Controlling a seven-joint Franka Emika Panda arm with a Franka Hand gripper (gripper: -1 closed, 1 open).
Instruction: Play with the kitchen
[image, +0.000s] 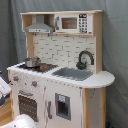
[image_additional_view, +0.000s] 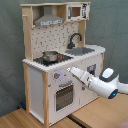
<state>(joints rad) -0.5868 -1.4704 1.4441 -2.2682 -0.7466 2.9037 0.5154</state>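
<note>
Item: the kitchen (image_additional_view: 55, 65), rigid panel toy, likely too bulky to lift; work its knobs (image_additional_view: 57, 76). Gripper (image_additional_view: 71, 70) near knobs; fingers' opening indiscernible.

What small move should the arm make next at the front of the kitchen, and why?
Probably ease the gripper a little further toward the knobs. In the second exterior view its tip sits just below the counter edge of the kitchen, beside the knob panel above the oven door, seemingly not yet on a knob. Contact cannot be confirmed, so advance slowly.
</note>
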